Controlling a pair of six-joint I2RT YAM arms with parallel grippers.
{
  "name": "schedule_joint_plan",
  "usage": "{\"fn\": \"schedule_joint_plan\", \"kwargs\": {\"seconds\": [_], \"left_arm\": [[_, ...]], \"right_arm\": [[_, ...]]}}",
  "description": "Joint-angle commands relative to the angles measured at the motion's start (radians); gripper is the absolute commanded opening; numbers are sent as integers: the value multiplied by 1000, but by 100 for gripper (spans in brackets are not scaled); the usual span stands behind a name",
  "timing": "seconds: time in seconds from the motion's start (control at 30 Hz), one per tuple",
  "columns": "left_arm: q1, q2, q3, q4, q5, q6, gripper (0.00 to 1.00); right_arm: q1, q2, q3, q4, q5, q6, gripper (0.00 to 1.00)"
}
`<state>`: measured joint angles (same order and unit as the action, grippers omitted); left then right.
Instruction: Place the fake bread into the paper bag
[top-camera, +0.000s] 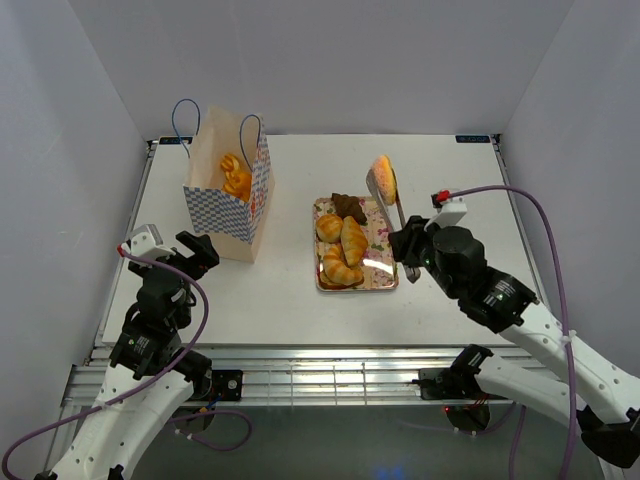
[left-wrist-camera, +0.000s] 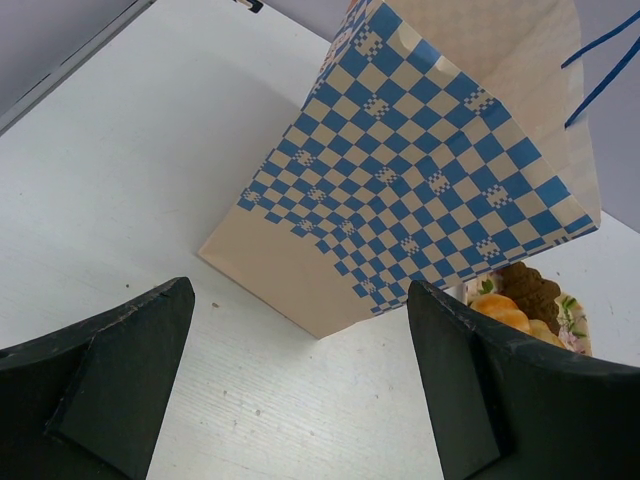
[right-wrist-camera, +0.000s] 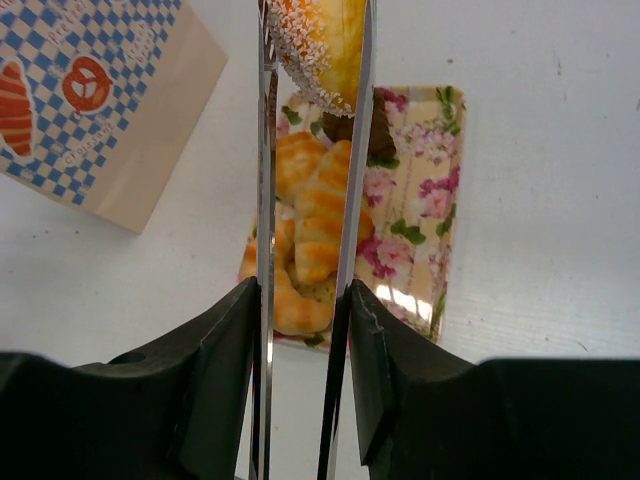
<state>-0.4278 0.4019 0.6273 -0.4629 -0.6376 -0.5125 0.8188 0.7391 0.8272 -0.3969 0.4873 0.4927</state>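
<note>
Two arms are mine. From above, my right gripper (top-camera: 410, 245) squeezes a pair of tongs (top-camera: 396, 208). The tongs pinch a round bun (top-camera: 383, 178) up in the air, near the far end of the flowery tray (top-camera: 382, 262). More fake bread (top-camera: 342, 245) lies on that tray, and some is inside the paper bag (top-camera: 225, 200) standing to the left. My left gripper (top-camera: 195, 250) sits near the bag, on its near side. From my left wrist, the left gripper (left-wrist-camera: 300, 290) is spread wide with nothing in it, and the paper bag (left-wrist-camera: 430, 170) is right ahead. From my right wrist, the right gripper (right-wrist-camera: 300, 300) is pressed together on the tongs (right-wrist-camera: 265, 200). The round bun (right-wrist-camera: 320, 40) sits tight between their tips, over the tray (right-wrist-camera: 420, 200). I think the job now is to carry the bun left to the bag. I should squeeze firmly and go high over the bag's rim. Then I should stop above the open top and let go softly, so the bag does not tip.
</note>
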Motion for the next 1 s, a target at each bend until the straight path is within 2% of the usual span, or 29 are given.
{"fn": "schedule_joint_plan", "kwargs": {"seconds": [0.0, 0.2, 0.43, 0.63, 0.97], "left_arm": [[-3, -12, 11, 17, 15, 8, 98], [-3, -11, 11, 17, 16, 8, 98], [-3, -9, 9, 18, 19, 8, 98], [-3, -6, 9, 18, 24, 8, 98], [-3, 3, 8, 21, 30, 11, 98]], "right_arm": [[-1, 107, 121, 245, -42, -135, 36], [-1, 320, 277, 450, -266, -210, 37], [19, 534, 498, 569, -697, -318, 39], [31, 669, 630, 612, -796, -338, 42], [33, 902, 834, 557, -800, -304, 42]]}}
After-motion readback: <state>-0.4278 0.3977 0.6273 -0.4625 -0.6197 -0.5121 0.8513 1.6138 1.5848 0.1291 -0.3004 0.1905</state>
